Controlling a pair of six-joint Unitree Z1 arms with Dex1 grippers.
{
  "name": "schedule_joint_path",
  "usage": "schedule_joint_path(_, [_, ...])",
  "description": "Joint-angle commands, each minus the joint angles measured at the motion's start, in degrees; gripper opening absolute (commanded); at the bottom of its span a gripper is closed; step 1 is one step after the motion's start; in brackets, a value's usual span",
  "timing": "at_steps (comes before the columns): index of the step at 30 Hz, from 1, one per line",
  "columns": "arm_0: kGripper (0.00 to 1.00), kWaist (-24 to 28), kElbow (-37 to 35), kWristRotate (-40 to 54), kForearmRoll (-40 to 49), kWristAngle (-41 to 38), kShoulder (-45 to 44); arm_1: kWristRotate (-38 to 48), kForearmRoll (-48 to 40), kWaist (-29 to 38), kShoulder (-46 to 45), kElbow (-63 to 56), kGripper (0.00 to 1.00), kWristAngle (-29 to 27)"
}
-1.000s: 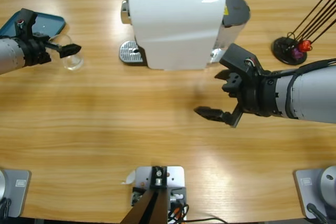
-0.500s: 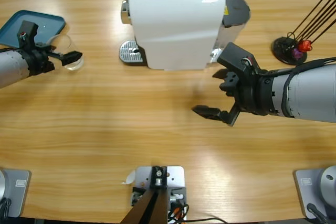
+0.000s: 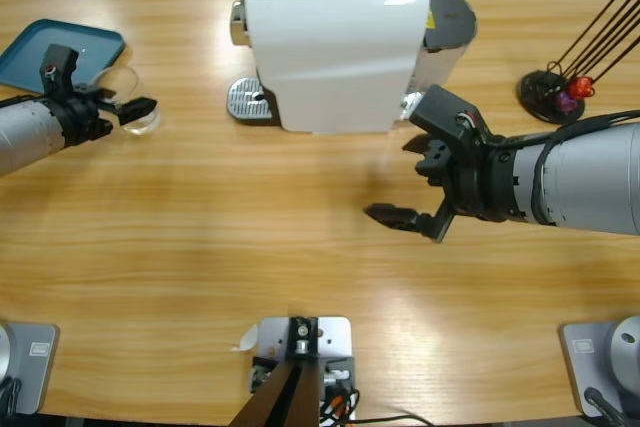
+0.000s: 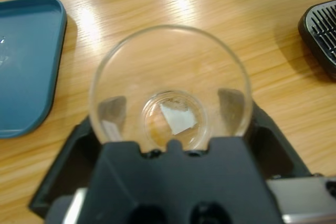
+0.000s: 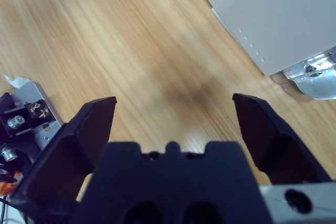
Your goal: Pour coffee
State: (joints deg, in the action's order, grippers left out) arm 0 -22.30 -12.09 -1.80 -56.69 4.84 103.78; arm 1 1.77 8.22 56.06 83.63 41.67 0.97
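- Clear glass cup (image 4: 169, 90) sits between the left gripper's (image 3: 128, 107) jaws, which the left wrist view shows closed against its sides; a second ago those jaws stood over the cup's rim, and the arm has since come down a little, the cup staying where it stood.
- That reads as the cup now being in hand, so the carry toward the white coffee machine (image 3: 335, 42) looks ready to begin.
- Coffee is hard to make out: the cup's bottom shows only a faint sheen and a pale reflection, so whether any liquid lies there cannot be told.
- Left forearm lies low and slanting downward, coming in from the left edge, just beside the teal tray (image 3: 40, 47).
- Right gripper (image 3: 415, 182) hovers with jaws spread wide and empty over bare wood, near the machine's right end, having edged slightly toward it.
- Drip grate (image 3: 245, 99) at the machine's left end stands unoccupied.
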Motion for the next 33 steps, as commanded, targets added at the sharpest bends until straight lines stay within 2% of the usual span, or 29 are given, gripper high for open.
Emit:
schedule_joint_path(1, [0.134, 0.17, 2.33, -0.63, -2.42, -0.50, 1.55, 0.77, -0.49, 0.72, 2.06, -1.76, 1.000, 1.07])
schedule_joint_path(5, [0.131, 0.17, 2.23, 0.73, -2.74, -2.24, 1.60, 0.77, -0.49, 0.72, 2.06, -1.87, 1.000, 1.07])
schedule_joint_path(10, [0.131, 1.80, -0.64, 6.37, -3.51, -15.70, -0.83, 0.77, -0.43, 0.72, 1.76, -2.03, 1.000, 1.05])
schedule_joint_path(14, [0.135, 6.73, -3.22, 7.79, -3.51, -28.75, -2.18, 0.77, -0.40, 0.72, 1.62, -2.03, 1.000, 1.12])
schedule_joint_path(17, [0.135, 8.75, -5.31, 9.25, -3.48, -35.11, -1.58, 0.77, -0.22, 0.72, 1.45, -2.03, 1.000, 1.12])
schedule_joint_path(23, [0.138, 9.33, -9.25, 16.48, -2.48, -41.60, 3.15, 0.77, 0.25, 0.72, 1.17, -2.01, 1.000, 1.14])
schedule_joint_path(30, [0.149, 5.34, -14.10, 23.47, 7.56, -42.37, 4.27, 0.77, 0.57, 0.72, 1.41, -1.94, 1.000, 1.14])
schedule_joint_path(33, [0.154, 4.86, -15.72, 24.49, 9.14, -43.81, 5.64, 0.77, 0.51, 0.72, 1.75, -1.99, 1.000, 1.19])
